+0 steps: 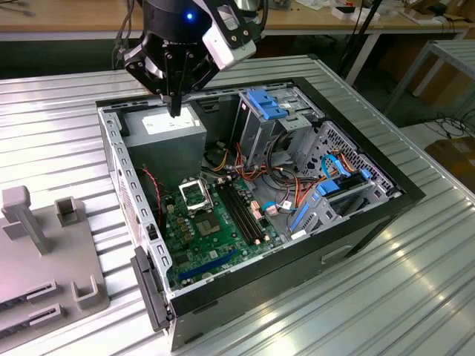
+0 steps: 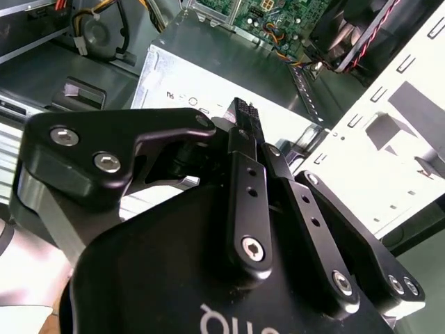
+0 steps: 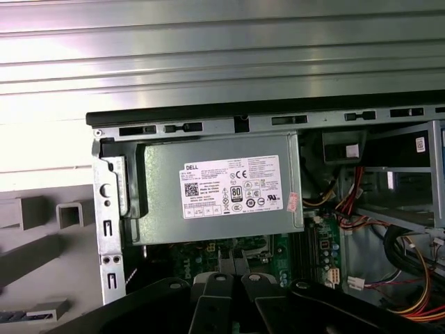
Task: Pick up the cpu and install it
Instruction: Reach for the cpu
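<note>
The ribbed silvery tabletop (image 1: pixel 52 126) catches bright glare. A wooden workbench (image 1: pixel 67 18) runs behind it, with a grey metal-framed table (image 1: pixel 453 52) at the exterior view's right.

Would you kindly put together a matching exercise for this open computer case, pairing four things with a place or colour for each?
1 gripper
2 power supply
3 socket
4 fixture tray

A silver-framed, on the green board
B hovering over the power supply
C outside the case, at the exterior view's left
D grey box, white label

Pairs: 1-B, 2-D, 3-A, 4-C
</note>
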Motion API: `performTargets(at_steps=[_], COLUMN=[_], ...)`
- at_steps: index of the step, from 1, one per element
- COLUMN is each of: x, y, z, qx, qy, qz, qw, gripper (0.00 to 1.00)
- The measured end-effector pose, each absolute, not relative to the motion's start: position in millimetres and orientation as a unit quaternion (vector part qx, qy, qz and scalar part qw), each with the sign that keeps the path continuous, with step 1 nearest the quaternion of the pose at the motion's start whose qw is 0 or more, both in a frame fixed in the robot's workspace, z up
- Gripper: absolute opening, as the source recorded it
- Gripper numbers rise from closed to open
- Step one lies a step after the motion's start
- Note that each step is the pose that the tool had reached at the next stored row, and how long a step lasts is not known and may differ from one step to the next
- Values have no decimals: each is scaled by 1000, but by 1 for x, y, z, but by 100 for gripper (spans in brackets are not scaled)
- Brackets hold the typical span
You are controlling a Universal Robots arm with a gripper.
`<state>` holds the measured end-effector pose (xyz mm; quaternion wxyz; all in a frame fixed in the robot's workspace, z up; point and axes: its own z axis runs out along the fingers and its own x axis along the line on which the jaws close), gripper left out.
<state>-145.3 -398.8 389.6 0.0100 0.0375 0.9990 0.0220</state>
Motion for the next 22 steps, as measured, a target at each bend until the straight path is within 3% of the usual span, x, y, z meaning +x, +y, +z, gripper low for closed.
performTargets(at_steps=[22], x=[-155], y=[-399], z=[389], qx=[37], qy=[999], qz=[22], qw=[10], gripper=[11])
